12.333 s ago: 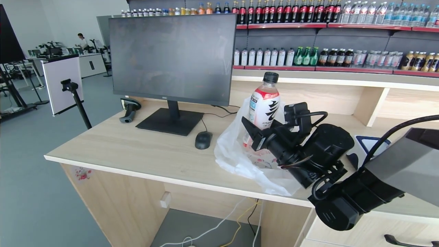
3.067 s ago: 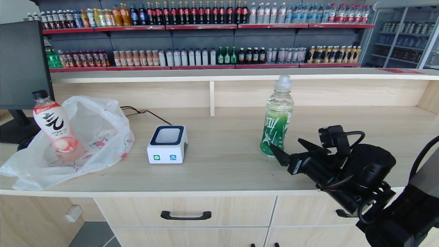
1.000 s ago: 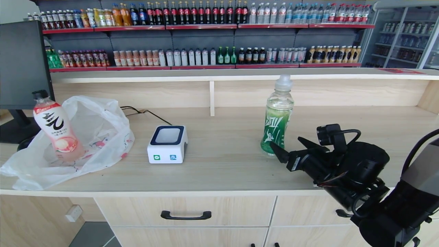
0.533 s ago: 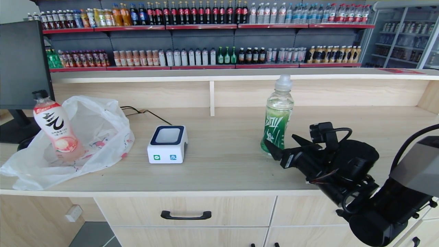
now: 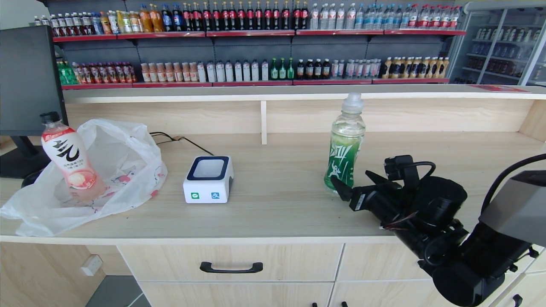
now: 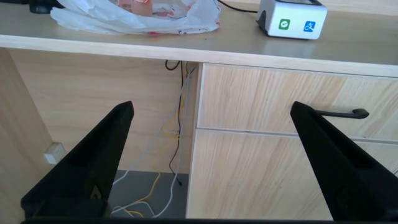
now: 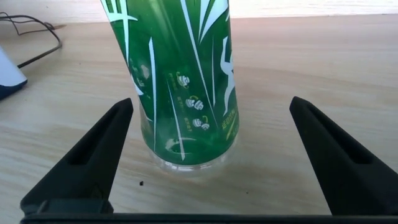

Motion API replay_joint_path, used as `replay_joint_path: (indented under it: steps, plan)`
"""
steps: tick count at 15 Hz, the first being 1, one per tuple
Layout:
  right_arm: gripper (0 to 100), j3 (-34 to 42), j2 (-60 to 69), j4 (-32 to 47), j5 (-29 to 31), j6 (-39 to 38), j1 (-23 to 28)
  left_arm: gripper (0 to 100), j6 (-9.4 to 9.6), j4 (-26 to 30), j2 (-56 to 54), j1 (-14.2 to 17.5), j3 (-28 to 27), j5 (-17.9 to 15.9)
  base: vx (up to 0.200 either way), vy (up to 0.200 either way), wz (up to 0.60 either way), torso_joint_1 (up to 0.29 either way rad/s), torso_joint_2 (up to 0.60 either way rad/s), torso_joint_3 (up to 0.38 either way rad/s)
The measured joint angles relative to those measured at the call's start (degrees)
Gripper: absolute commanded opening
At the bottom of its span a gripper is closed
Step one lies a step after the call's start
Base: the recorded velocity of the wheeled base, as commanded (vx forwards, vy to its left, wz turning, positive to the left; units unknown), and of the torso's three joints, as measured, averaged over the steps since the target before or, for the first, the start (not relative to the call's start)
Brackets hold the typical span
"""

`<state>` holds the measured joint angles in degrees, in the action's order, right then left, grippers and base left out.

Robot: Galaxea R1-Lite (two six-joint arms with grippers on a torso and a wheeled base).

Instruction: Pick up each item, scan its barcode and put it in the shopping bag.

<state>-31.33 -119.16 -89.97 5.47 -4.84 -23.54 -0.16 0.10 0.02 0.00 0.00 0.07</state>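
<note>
Two bottles, head view: a green bottle (image 5: pixel 344 145) stands upright on the table (image 5: pixel 281 209), to the right of the scanner (image 5: pixel 209 179). A pink bottle (image 5: pixel 70 157) stands inside the bag (image 5: pixel 128 162) at the table's left end.
Right hand, head view: the right hand (image 5: pixel 352 181) hangs low over the table just beside the green bottle's base, fingers spread and holding nothing.
Background, head view: a monitor (image 5: pixel 25 81) stands behind the bag, and shelves (image 5: pixel 256 83) of drinks line the wall beyond the table.
Left hand, left wrist view: the left hand (image 6: pixel 211 107) is below the table's edge, facing a drawer (image 6: pixel 267 96), fingers wide apart and empty.
Surroundings, left wrist view: the bag and scanner sit on the table above, and cables (image 6: pixel 179 124) hang beside the drawer.
Right hand, right wrist view: the fingers are wide apart with the green bottle's base close ahead, nearer one finger. No touch is visible. I cannot tell whether the base lies between the tips.
</note>
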Motion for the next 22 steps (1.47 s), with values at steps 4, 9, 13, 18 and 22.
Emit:
replay_joint_path:
  steps: [4,9,13,18,22]
  plan:
    - [100,1.29,0.15,0.02,0.02,-0.06,0.61,100,0.00,0.00,0.00,0.00,0.00,0.00,0.000,0.000,0.00,0.000,0.00,0.000]
    - [100,2.43,0.98,0.05,-0.06,-0.16,2.29,100,0.00,0.00,0.00,0.00,0.00,0.02,0.000,0.000,0.00,0.000,0.00,0.000]
    - [100,3.55,1.88,0.05,0.00,-0.16,3.62,100,0.00,0.00,0.00,0.00,0.00,0.02,0.000,0.000,0.00,0.000,0.00,0.000]
    - [100,4.84,2.85,0.02,0.05,-0.28,6.42,100,0.00,0.00,0.00,0.00,0.00,0.00,0.000,0.000,0.00,0.000,0.00,0.000]
    - [100,5.27,3.56,0.05,0.05,-0.33,7.89,100,-0.02,0.00,0.00,0.00,0.00,0.00,0.000,0.000,0.00,0.000,0.00,0.000]
